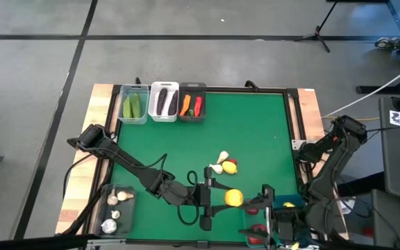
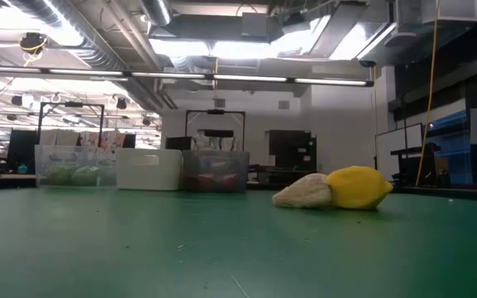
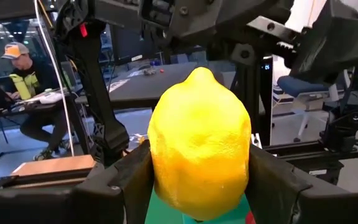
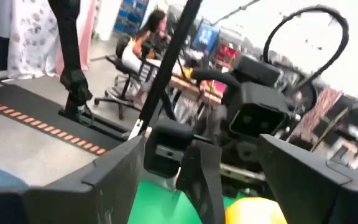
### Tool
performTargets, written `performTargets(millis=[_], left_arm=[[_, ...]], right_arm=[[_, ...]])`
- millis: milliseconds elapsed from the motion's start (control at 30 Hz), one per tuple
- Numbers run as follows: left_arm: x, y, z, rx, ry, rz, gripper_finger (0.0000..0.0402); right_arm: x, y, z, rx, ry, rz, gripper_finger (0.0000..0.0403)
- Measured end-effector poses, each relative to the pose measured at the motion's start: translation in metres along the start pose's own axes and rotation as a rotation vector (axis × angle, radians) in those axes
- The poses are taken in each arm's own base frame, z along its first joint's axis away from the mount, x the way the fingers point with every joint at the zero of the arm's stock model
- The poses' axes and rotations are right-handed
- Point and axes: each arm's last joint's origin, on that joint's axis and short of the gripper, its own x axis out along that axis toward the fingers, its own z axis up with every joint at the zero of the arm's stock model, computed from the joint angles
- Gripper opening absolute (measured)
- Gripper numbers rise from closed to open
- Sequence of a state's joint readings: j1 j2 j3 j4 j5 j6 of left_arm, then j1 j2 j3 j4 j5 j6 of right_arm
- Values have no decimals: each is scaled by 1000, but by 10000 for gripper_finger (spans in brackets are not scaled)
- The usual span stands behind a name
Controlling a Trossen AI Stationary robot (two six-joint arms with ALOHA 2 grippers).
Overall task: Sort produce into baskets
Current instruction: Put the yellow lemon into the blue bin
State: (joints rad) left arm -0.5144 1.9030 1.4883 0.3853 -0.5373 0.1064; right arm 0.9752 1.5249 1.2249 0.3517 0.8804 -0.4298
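Lemon (image 3: 199,143) sat clamped between the two fingers of my left gripper (image 1: 222,198), raised over the near part of the green table (image 1: 255,132), just beside my right gripper (image 4: 197,180). My right gripper stood spread wide and held nothing. A second lemon (image 1: 230,166) lay against a garlic bulb (image 1: 218,167) mid-table. Three bins lined the far edge: clear bin (image 1: 134,104), white bin (image 1: 163,101), dark bin (image 1: 192,102).

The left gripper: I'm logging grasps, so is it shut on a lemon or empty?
Shut on a lemon. The left gripper has the lemon pressed between both fingers, held off the table.
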Motion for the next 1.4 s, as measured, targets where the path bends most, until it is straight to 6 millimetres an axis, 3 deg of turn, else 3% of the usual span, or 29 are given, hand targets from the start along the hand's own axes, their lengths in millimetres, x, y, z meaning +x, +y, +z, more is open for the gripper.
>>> performTargets(millis=[167, 600, 1033, 1167, 1400], left_arm=[[0, 0, 1, 5, -7, 1, 208], [0, 0, 2, 21, -17, 2, 208], [0, 0, 1, 24, -14, 2, 208], [0, 0, 1, 24, -14, 2, 208], [0, 0, 0, 25, -10, 4, 208]], right_arm=[[2, 0, -15, -4, -32, -31, 312], [2, -17, -30, 35, -41, -110, 312], [21, -33, -46, 112, 10, -107, 309], [21, -32, -46, 110, 13, -112, 279], [21, -31, -49, 123, 43, -104, 186]])
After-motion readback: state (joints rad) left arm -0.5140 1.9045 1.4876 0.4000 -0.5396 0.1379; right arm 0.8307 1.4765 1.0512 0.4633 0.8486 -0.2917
